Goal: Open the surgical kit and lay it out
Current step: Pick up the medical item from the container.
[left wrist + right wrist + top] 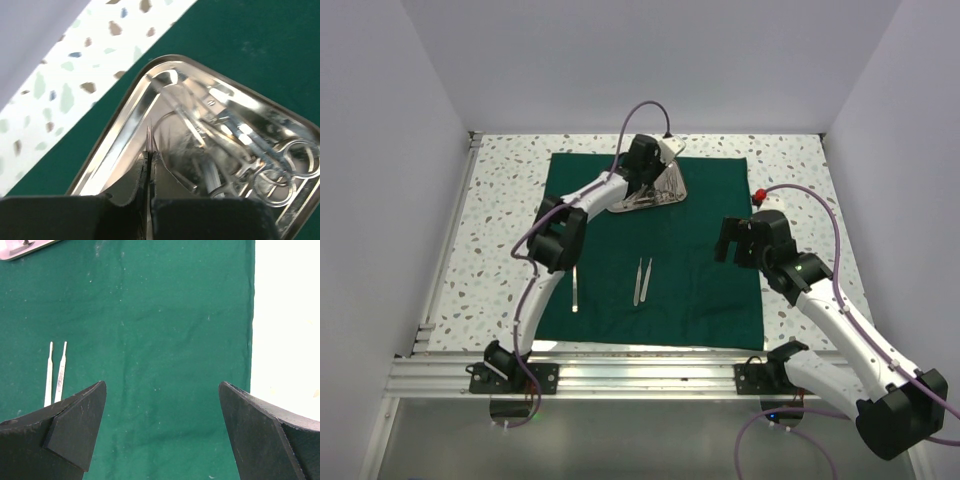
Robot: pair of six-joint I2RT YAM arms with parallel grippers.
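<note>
While the left gripper [645, 172] reaches over the far middle of the green cloth [700, 280], its jaws are clenched together on a thin steel instrument [149, 134]. The instrument's pointed tip sticks out just past the fingertips and sits above the inside of the steel tray [125, 125]. From the left wrist view, the left gripper [149, 161] hangs over the tray's far side, and the ring-handled instruments [285, 167] lie heaped toward the tray's right side, their loops overlapping. The green cloth is spread flat across the speckled table [500, 200], and the steel tray [660, 196] rests on its far half, a little left of centre. It looks skewed from above, and I cannot tell whether one edge is raised. Nearer the arms, a pair of slender instruments [642, 282] lies side by side on the middle of the cloth, with a single slim instrument [574, 288] well apart to their left near the cloth's left edge. The right gripper [730, 245] hovers over the right part of the cloth with its jaws spread wide and nothing between them. In the right wrist view, the right gripper [162, 386] frames bare cloth, with the pair of slender instruments [55, 372] just left of its left finger and the cloth's right edge just beyond the other.
</note>
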